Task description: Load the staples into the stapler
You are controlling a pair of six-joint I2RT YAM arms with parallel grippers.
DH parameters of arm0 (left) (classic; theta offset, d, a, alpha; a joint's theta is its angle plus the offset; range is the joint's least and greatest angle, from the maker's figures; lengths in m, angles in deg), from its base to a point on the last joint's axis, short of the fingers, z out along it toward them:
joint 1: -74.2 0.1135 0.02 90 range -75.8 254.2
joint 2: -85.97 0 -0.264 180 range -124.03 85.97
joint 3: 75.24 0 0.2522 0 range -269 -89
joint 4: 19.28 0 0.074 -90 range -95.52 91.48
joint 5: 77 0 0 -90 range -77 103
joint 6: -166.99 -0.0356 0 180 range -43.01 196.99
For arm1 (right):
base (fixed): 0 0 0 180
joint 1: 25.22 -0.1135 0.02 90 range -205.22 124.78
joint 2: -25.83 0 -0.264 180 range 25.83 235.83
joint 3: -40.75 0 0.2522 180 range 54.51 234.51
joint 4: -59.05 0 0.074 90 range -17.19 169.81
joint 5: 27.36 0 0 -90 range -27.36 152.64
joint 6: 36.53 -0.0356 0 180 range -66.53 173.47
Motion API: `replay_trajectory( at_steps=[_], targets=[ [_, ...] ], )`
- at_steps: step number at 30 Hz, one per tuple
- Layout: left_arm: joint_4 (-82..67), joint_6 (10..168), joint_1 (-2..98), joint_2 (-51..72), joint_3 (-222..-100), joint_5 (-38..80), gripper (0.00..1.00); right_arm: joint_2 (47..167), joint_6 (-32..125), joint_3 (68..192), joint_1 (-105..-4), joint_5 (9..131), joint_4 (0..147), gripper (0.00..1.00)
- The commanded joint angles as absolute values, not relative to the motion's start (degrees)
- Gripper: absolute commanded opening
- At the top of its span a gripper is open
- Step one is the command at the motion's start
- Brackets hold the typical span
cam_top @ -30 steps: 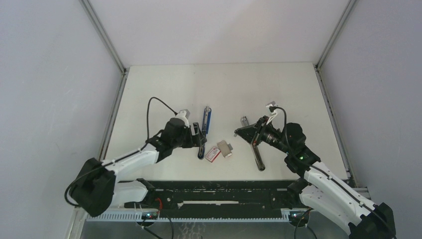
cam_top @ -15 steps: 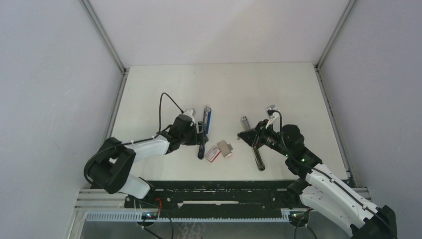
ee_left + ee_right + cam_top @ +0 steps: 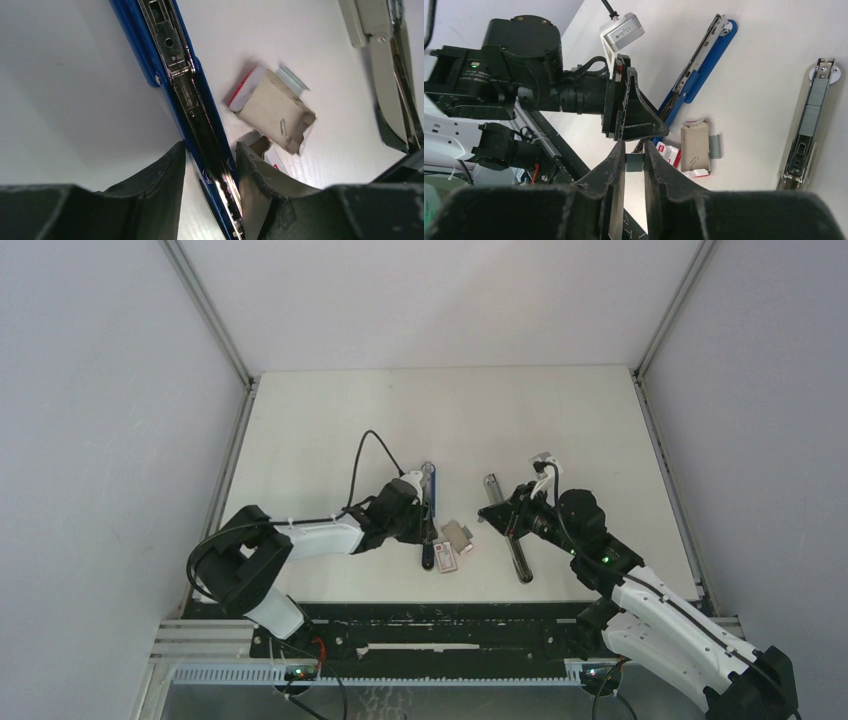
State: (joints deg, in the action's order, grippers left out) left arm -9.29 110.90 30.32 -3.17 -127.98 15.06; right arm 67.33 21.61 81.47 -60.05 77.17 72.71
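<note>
The blue stapler [image 3: 428, 480] lies open on the table, its rail facing up in the left wrist view [image 3: 192, 100]. My left gripper [image 3: 421, 527] is part open around its middle [image 3: 210, 165], one finger on each side. The small red-and-white staple box [image 3: 446, 558] and its cardboard tray [image 3: 458, 536] lie just right of the stapler; they also show in the left wrist view [image 3: 277, 112]. My right gripper [image 3: 502, 513] hovers right of them, shut on a short grey staple strip [image 3: 635, 162] held between its fingertips [image 3: 618, 160].
A second, grey-and-black stapler [image 3: 518, 558] lies open under the right gripper, and shows at the right of the right wrist view [image 3: 809, 125]. The black rail [image 3: 430, 625] runs along the table's near edge. Grey walls stand on both sides.
My left gripper has moved right with the blue stapler, which now lies straighter and against the staple box. The box has shifted slightly right. The right gripper has barely moved.
</note>
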Motion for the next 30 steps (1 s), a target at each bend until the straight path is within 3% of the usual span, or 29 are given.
replay_trajectory(
  at_steps=[1,7,13,18,23,25,30],
  targets=[
    [-8.75,113.94,26.36,-4.81,-130.91,16.47,0.46,68.02,23.65,84.04,-61.02,74.25,72.56,0.16],
    [-13.6,118.0,24.28,-5.27,-131.09,18.22,0.51,72.01,24.94,86.96,-62.43,68.77,76.16,0.16],
    [-13.54,117.7,25.52,3.37,-127.84,15.7,0.67,80.63,25.42,93.48,-66.32,59.91,81.5,0.16],
    [-10.27,113.83,33.46,15.43,-123.12,14.31,0.79,89.28,24.29,98.51,-69.69,53.97,81.83,0.16],
    [-6.84,108.58,42.43,24.01,-120.99,11.66,0.83,99.6,22.52,104.17,-72.44,48.28,82.29,0.16],
    [-14.47,111.93,44.43,26.56,-115.84,11.96,0.84,103.7,21.65,106.7,-73.37,46.59,82.87,0.16],
    [-21.02,106.76,44.93,31.58,-109.4,-0.85,0.85,113.14,19.81,112.34,-74.73,43.67,84.36,0.17]
  ],
)
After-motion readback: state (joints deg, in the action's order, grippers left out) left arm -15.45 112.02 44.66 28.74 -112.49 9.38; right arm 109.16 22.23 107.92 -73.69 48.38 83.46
